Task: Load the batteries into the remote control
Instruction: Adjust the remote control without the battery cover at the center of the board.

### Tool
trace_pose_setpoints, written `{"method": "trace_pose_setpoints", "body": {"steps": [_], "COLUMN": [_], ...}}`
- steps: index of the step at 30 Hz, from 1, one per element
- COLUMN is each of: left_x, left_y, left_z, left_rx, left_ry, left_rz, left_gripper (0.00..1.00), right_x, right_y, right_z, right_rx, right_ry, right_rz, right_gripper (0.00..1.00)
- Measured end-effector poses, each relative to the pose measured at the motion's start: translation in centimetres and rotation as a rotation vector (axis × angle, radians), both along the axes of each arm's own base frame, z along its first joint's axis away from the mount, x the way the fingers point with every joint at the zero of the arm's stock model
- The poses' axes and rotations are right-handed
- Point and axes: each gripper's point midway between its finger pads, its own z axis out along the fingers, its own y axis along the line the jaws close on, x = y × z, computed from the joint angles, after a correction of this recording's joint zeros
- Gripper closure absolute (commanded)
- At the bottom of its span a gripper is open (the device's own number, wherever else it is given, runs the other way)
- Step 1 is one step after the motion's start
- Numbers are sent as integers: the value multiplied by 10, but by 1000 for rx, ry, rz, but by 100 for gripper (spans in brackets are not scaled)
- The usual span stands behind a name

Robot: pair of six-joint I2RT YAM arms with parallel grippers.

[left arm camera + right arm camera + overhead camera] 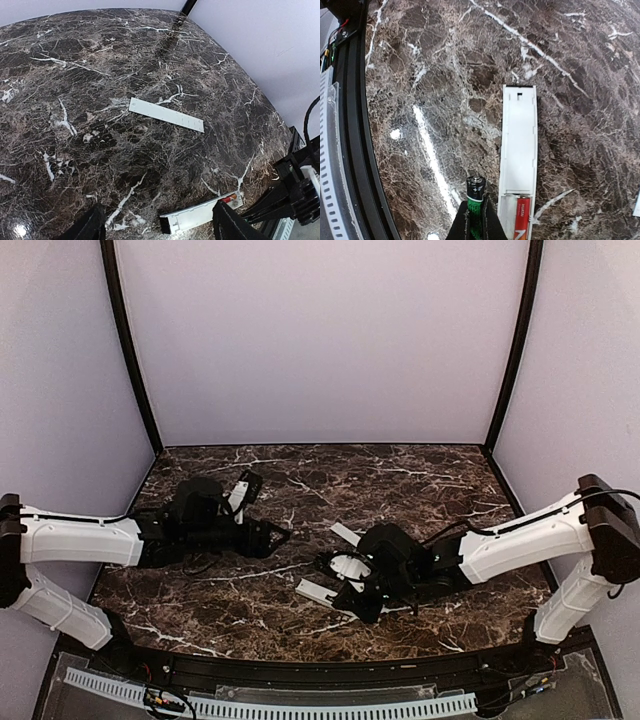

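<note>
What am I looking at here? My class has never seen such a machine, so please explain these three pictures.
Two white robot arms stand at a dark marble-patterned table. One picture looks down from above; the other two come from cameras on each wrist. The right pincer grips a green-and-black cylindrical battery close to a slim white plastic remote control, which holds a red cylindrical battery. A thin flat white cover plate lies apart. The left pincer is open and empty.

I see a glossy, marble-patterned table (435,75), a smooth matt white plastic remote (519,145), and a green battery (475,195) with a shiny metal tip.
</note>
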Motion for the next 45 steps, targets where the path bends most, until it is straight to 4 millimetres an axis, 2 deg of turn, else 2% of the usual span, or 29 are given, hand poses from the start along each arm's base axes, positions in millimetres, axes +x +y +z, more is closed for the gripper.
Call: {"method": "trace_pose_setpoints", "body": {"steps": [3,5,6,10,13,14,16,19,22,25,29,34,42,45], "left_x": [5,5,3,-26,-47,-50,-52,-53,-64,-72,-63,-50,-56,-60], "left_y": [1,0,-1,-12,-17,-18,-28,-41,-48,-52,-64,-71,-71,-72], "left_z": [6,14,19,43,44,40,20,-23,-70,-98,-111,-120,-121,-121], "left_rx": [3,25,46,188,293,318,366,415,471,511,546,579,585,585], "left_ry": [-47,-112,-156,-395,-539,-559,-555,-512,-470,-456,-487,-493,-445,-425], "left_rz": [6,-27,-70,-409,-657,-710,-835,-983,-1111,-1188,-1207,-1177,-1177,-1171], "left_gripper": [26,26,22,14,2,2,1,1,1,1,11,34,66,71], "right_x": [1,4,6,7,7,8,15,28,37,36,34,32,30,29], "right_y": [0,1,2,1,-8,-11,-17,-28,-36,-38,-40,-45,-50,-53], "right_z": [-18,-19,-17,-1,10,12,15,15,15,17,24,30,38,39], "right_rx": [-26,-24,-15,49,95,109,128,141,143,152,174,193,198,192], "right_ry": [-2,-13,-20,-40,-38,-31,-20,2,10,17,18,17,13,15], "right_rz": [-7,-15,-20,-38,-62,-73,-102,-150,-182,-182,-181,-188,-200,-203], "right_gripper": [100,100,100,100,100,100,100,100,100,100,100,100,100,100]}}
